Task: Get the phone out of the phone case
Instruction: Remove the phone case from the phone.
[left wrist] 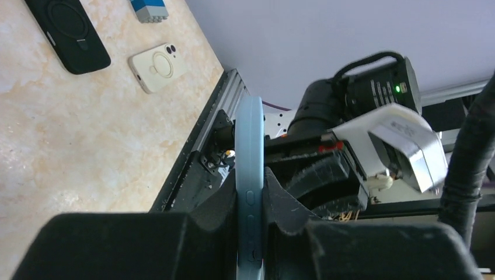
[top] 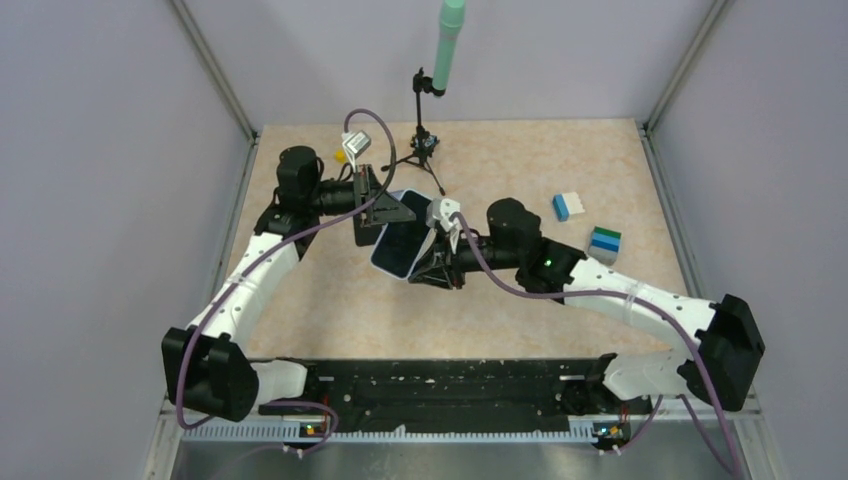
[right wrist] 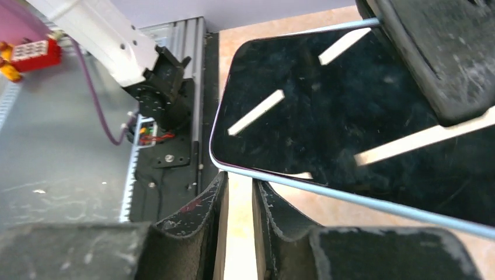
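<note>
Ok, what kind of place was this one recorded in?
Most likely a lab robot cell, not a home or shop: plain grey walls on metal framing, two arms bolted to a rail at the table edge, and a small tripod standing on it.

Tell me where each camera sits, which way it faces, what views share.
Top external: above, behind the bases, looking down on the beige table; left arm and right arm show.
Left wrist: looks along the left pincer, gripping the light-blue cased phone edge-on.
Right wrist: looks past right pincer onto the phone's dark screen.
Shared: the phone.
</note>
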